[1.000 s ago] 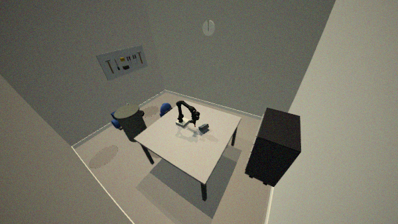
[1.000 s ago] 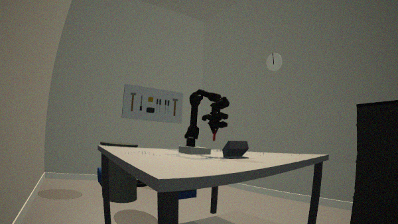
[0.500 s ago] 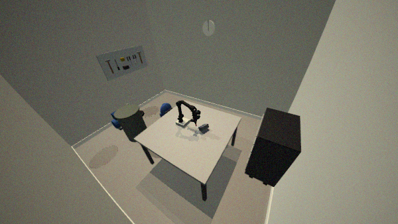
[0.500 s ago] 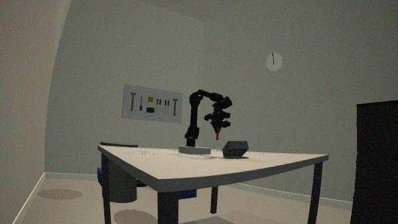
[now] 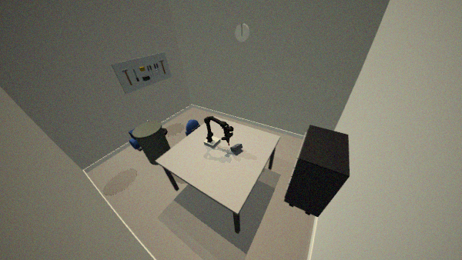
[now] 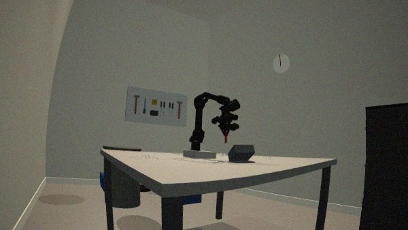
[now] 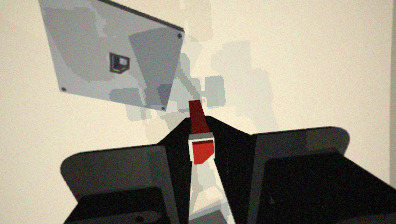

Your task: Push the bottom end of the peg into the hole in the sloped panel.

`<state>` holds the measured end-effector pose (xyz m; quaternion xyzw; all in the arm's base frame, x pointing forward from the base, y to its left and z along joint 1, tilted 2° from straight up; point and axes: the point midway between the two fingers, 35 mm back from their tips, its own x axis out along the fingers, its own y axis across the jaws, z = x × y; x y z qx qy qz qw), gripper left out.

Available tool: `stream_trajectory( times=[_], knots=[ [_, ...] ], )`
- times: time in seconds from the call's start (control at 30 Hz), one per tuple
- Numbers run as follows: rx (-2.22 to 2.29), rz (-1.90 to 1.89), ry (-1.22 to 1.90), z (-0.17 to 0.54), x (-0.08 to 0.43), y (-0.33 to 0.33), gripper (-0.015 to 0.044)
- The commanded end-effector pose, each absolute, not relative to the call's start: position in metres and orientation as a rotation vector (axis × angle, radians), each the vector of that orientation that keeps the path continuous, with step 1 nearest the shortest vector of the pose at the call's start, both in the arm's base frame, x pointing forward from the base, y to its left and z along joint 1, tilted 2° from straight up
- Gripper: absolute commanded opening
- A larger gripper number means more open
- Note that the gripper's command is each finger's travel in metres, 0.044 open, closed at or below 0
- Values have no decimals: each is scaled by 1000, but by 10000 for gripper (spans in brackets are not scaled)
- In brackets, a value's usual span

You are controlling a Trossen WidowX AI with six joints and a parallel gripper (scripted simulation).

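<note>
A red peg (image 6: 226, 137) (image 7: 198, 117) is held upright in my gripper (image 6: 226, 133) (image 7: 197, 121), its lower end pointing down. In the wrist view its near end shows a flat-sided outline with a cut corner. The gripper is shut on the peg and holds it above the table, beside the panel block. The sloped panel (image 5: 236, 149) (image 6: 241, 153) (image 7: 92, 47) shows its grey face at the upper left of the wrist view. Its one hole (image 7: 119, 63) is dark-rimmed, squarish with an angled corner. The peg is outside the hole, apart from the panel.
The table (image 5: 215, 175) (image 6: 170, 173) carries the arm's pale base (image 5: 212, 142) (image 6: 199, 154) and the panel block. Shadows of the arm fall across the tabletop. A dark cabinet (image 5: 317, 165) (image 6: 385, 163) and a grey bin (image 5: 154, 144) (image 6: 126, 190) stand on the floor off the table.
</note>
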<state>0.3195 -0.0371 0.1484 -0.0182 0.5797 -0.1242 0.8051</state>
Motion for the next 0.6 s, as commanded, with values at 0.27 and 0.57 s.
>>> stream_trajectory(
  times=[0.27, 0.57],
  knots=[
    [18, -312, 1187, 153, 323, -21, 0],
    [60, -337, 1148, 157, 326, -9, 0]
  ],
)
